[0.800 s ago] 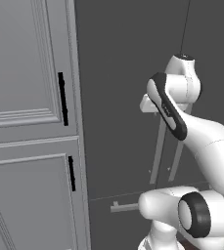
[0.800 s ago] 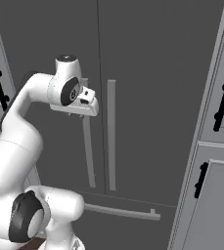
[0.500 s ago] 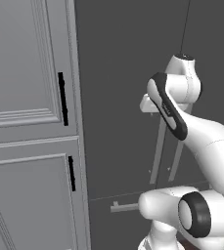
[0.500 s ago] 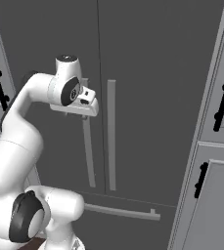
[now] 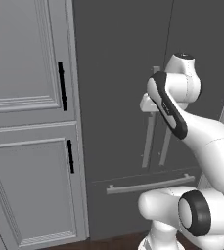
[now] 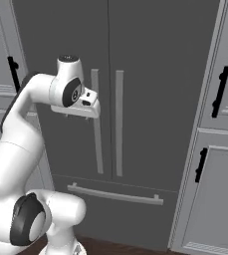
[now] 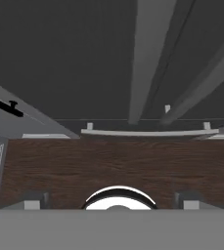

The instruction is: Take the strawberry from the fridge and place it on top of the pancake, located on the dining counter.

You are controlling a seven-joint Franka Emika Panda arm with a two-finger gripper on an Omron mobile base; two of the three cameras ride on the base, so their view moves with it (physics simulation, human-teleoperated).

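so the fridge (image 6: 150, 74) stands shut in front of the robot, both upper doors closed along the seam between the two long bar handles (image 6: 96, 124), the drawer with its own cross bar (image 6: 114, 194) closed below. the strawberry must be somewhere inside, judging by the task, and nothing of it can be seen from here; the pancake and the dining counter lie outside these views too.

the gripper (image 6: 89, 103) hovers just beside the upper part of the left bar handle, apart from it as far as i can tell, with the hand pointing down the face of the door. in the hand view the two finger tips (image 7: 33, 201) sit far out toward the bottom corners, so the jaws are spread wide and pinch nothing.

as for handling: the door is stiff and heavy, and the handle is a rigid smooth bar, so my guess is the fingers should close across it around mid height and pull in an arc about the hinge edge. the strawberry will likely be tiny, light, soft and easy to bruise or roll, best pinched gently across its widest part.

hard to make out: whether the fingers already straddle the bar, since the wrist hides them in the left base view and they are small in the right one. the panelled cabinets (image 5: 25, 122) flank the fridge on both sides, and the wood floor (image 7: 108, 161) shows beneath.
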